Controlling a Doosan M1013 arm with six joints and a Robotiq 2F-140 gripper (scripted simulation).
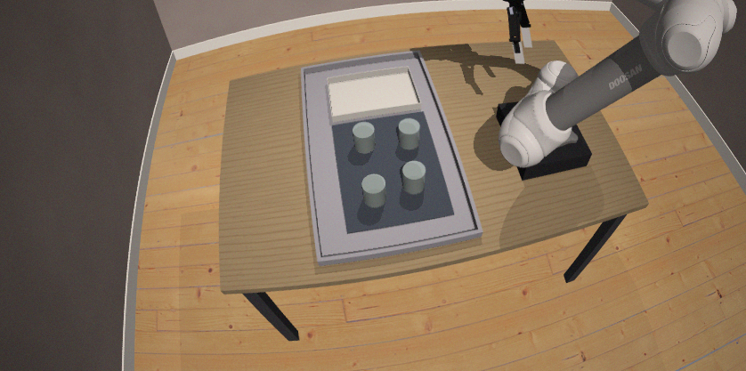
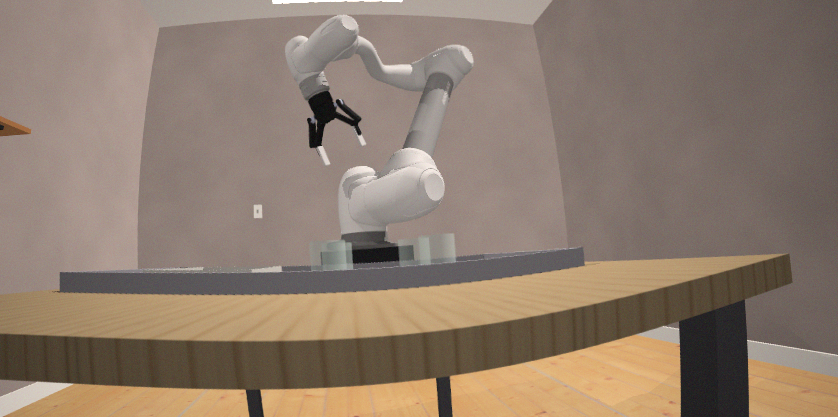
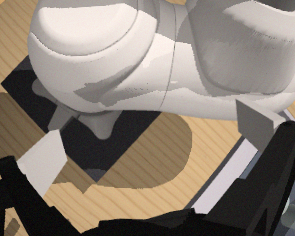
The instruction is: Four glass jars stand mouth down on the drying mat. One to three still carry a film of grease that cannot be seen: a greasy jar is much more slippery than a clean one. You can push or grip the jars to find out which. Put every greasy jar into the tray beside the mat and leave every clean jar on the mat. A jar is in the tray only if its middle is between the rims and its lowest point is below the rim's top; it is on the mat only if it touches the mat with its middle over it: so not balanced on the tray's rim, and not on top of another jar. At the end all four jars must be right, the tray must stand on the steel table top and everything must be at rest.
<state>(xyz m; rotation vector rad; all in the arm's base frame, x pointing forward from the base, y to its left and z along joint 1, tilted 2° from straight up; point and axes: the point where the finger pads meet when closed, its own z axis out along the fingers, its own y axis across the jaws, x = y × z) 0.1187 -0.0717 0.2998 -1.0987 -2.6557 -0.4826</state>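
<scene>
I've got all four jars upright on the dark mat (image 1: 388, 196), well apart from the pincer (image 2: 340, 150), which hangs high over the far side of the tabletop (image 1: 261, 243) near the arm's base. Jars: back-left (image 1: 363, 137), back-right (image 1: 409, 133), front-left (image 1: 373, 189), front-right (image 1: 413, 176), none touching. Tray (image 1: 373, 92) sits just beyond the mat w/ nothing in it. Pincer fingers fully apart, holding nothing, touching nothing.
</scene>
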